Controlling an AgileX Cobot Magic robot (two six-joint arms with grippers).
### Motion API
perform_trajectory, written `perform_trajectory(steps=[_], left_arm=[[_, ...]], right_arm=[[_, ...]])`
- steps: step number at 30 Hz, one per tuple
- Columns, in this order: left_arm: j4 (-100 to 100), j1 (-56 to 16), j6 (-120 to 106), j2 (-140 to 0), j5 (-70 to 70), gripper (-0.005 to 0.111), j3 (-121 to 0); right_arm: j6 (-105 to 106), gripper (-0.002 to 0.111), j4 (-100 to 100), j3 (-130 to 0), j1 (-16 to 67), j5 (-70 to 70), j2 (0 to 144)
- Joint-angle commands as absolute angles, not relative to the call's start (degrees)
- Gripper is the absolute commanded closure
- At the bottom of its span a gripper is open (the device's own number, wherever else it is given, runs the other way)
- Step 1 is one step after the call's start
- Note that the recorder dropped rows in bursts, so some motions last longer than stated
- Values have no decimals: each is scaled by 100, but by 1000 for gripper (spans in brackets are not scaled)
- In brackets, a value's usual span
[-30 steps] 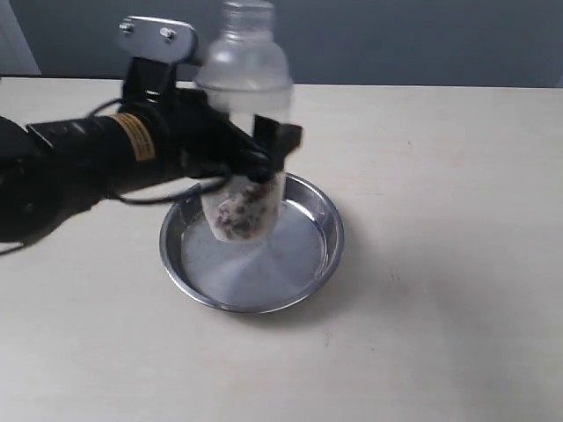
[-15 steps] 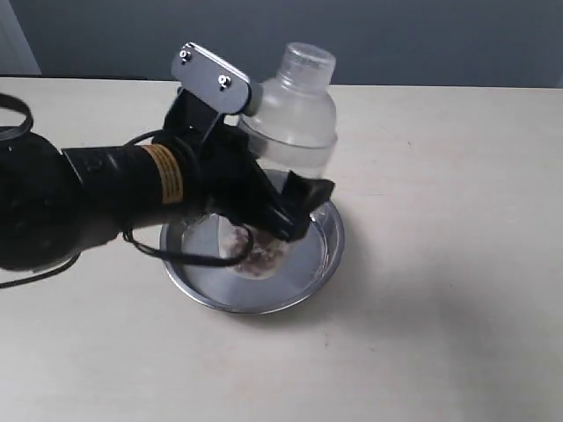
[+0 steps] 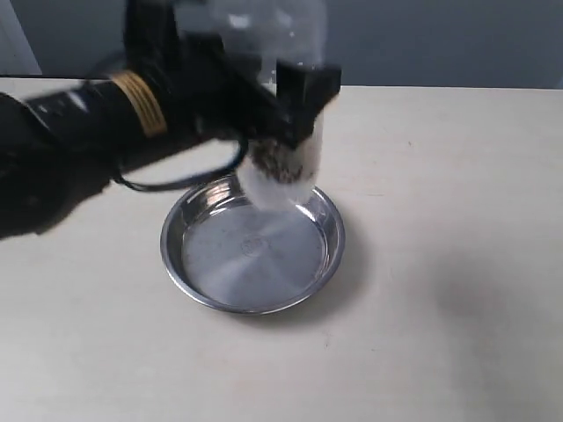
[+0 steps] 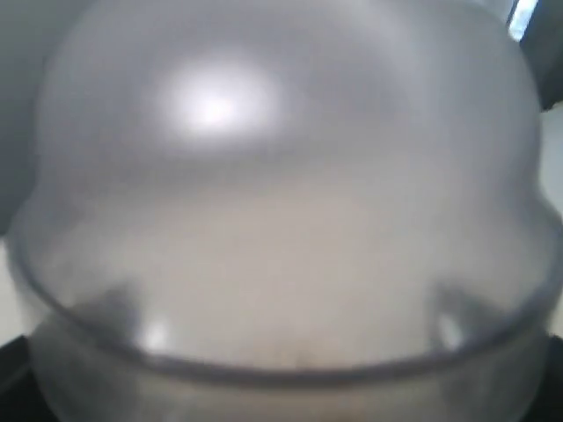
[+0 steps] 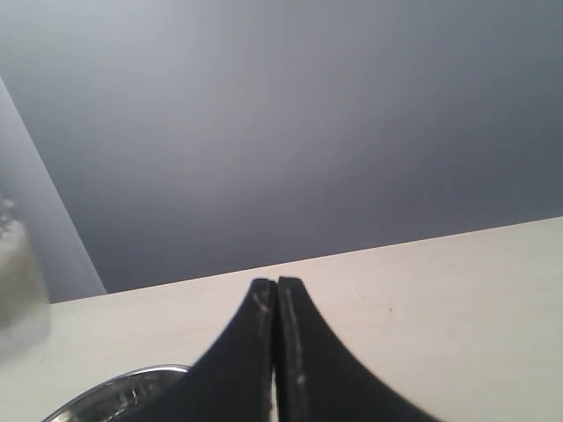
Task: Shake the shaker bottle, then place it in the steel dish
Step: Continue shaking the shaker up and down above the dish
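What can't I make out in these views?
Exterior view: motion blur smears the shaker bottle and left gripper; its top runs off frame.
Left wrist view: bottle fills frame, hiding the grip.
Right wrist view: right gripper and bottom edge hide most of the steel dish.

Looking at the steel dish, flat on the desk, a touch left of middle. Up above its far rim, clear of the metal: spotting the shaker bottle, clamped in the left claw, in from the left side, with granules down in the bottle's lower end.
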State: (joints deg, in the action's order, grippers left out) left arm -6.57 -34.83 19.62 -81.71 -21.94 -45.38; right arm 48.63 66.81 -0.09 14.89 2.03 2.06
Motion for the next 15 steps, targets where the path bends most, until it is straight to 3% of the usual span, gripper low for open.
perform_trajectory(steps=[1,3,5,7,9,12,13,15], left_arm=[[-952,-3561,2527,-8142,-2763,106,-4547],[-1572,-3630,2306,-7750,-2396,106,-4832],[-1330,-3620,1970,-8341,-1652,106,-4340],[-1025,-3580,2022,-8524,-2030,106,-4320],[-1728,-3625,1891,-7601,-2266,106,-5014],[-1174,-3585,1735,-7952,-1328,106,-4733],[-662,-3557,1853,-8535,-1668,106,-4289],[-983,-3642,2041,-8049,-2518,106,-4541]], right_arm=[[4884,109,6673,0,1472,184,195],[4884,109,6673,0,1472,198,195],[4884,109,6673,0,1472,198,195],[4884,109,6673,0,1472,198,195],[4884,109,6673,0,1472,198,195],[4884,109,6673,0,1472,182,195],[4884,109,6673,0,1472,220,195],[4884,109,6673,0,1472,198,195]])
